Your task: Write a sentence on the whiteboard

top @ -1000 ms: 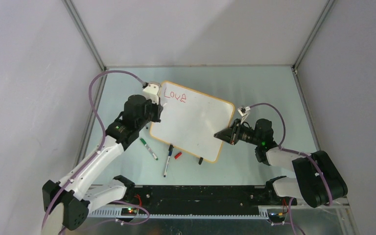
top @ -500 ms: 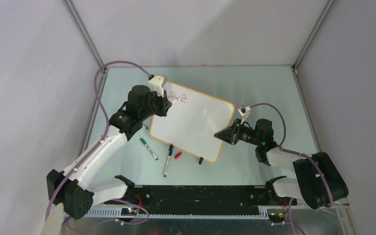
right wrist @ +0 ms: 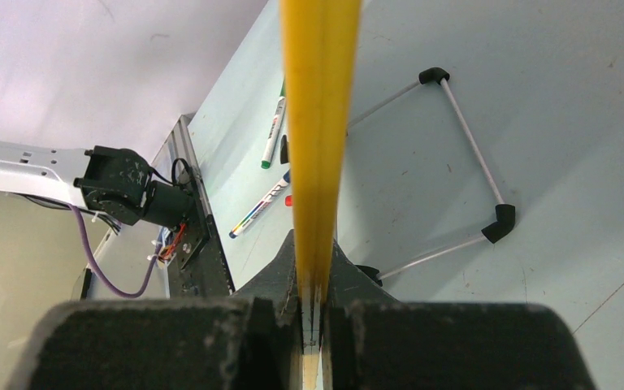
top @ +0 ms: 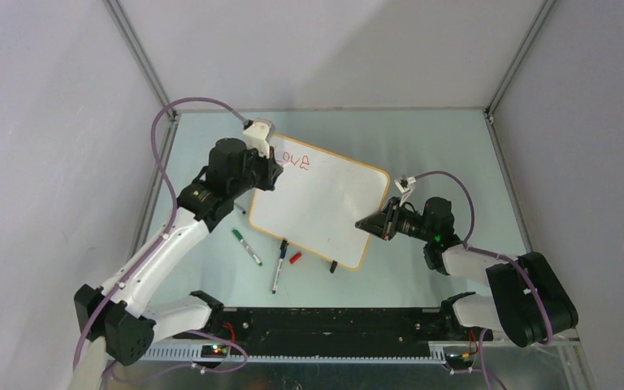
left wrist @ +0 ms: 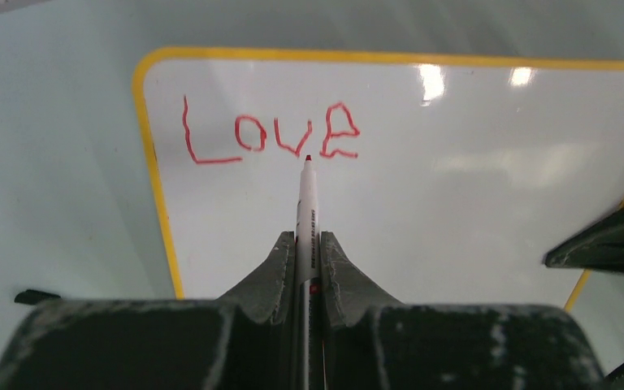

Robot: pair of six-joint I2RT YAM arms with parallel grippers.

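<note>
Left tool (left wrist: 307,240) grips marker (left wrist: 307,195); sentence (left wrist: 272,138) ("Love") just past tip.

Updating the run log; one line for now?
left gripper: shut on marker | right gripper: shut on whiteboard edge | sentence: Love only
</note>
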